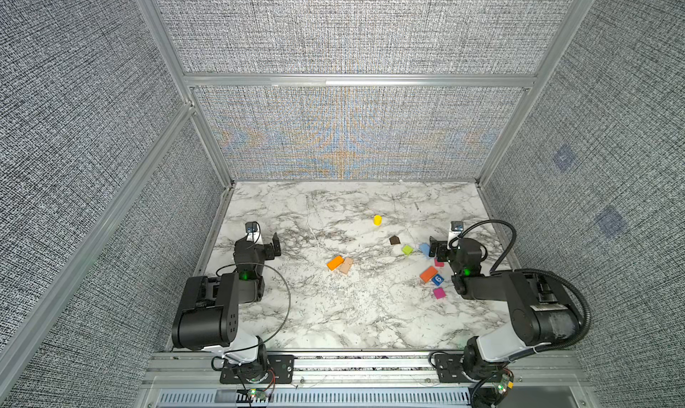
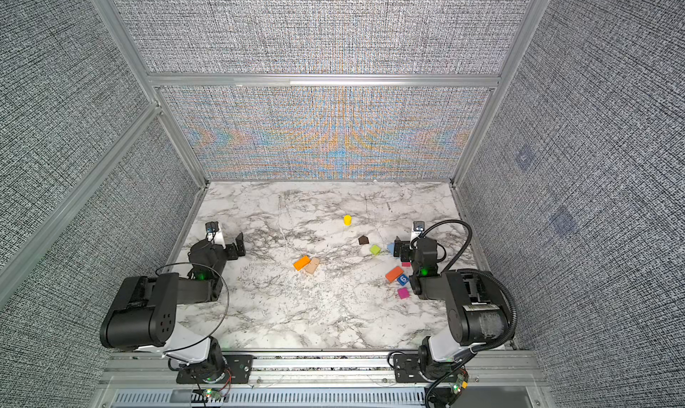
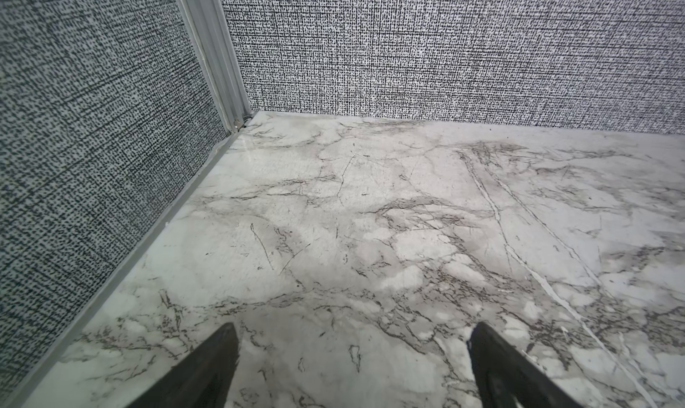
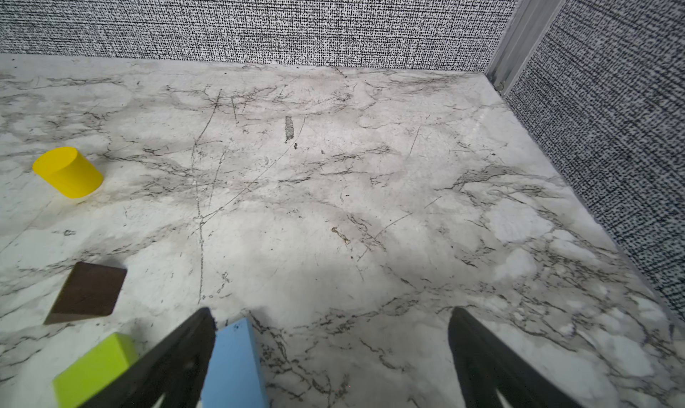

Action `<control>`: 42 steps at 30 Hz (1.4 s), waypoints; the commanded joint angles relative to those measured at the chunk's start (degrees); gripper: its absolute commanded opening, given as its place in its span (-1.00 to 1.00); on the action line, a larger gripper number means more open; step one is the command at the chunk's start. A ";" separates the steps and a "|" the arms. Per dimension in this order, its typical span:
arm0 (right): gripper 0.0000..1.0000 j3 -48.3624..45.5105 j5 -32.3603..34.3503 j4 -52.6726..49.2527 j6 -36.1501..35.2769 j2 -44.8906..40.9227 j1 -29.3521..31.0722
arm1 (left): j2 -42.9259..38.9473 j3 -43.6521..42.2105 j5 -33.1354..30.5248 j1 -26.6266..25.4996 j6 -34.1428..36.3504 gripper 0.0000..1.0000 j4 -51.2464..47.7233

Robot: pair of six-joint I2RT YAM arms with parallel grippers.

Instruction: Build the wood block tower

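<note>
Marble tabletop (image 1: 333, 313) carries the wood blocks (image 1: 335, 262) scattered, none stacked: no tower begun. Left tool (image 3: 352, 335) and right tool (image 4: 331, 317) stand spread and empty; next, I judge, the right must centre on the light-blue block (image 4: 233, 365) beside its finger and close.

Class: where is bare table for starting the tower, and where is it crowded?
Bare: between left gripper and central orange brick; also the table's near middle. Crowded: around right gripper, by green cube, light blue block, blue 6 cube.
</note>
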 commanded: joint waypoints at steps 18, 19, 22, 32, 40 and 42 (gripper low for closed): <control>0.98 8.86 9.78 -39.74 12.89 -37.26 4.52 | -26.42 25.32 -17.30 -9.29 -6.41 0.97 -59.57; 0.98 9.03 9.14 -41.41 14.78 -38.83 4.59 | -26.59 27.72 -17.05 -9.85 -8.22 0.97 -63.32; 0.97 11.50 4.86 -48.71 19.61 -41.31 4.51 | -26.27 33.17 -15.55 -12.46 -13.35 0.97 -73.23; 0.96 27.23 -5.07 -76.40 18.39 -32.20 6.51 | -13.70 44.60 -22.19 -31.18 -21.23 0.97 -87.24; 0.95 29.78 -4.17 -78.43 17.63 -24.42 11.16 | 6.84 63.68 -21.69 -37.18 -17.04 0.97 -100.21; 0.93 30.98 -4.83 -78.61 17.42 -21.89 11.40 | 11.21 67.53 -22.40 -37.58 -18.77 0.97 -103.47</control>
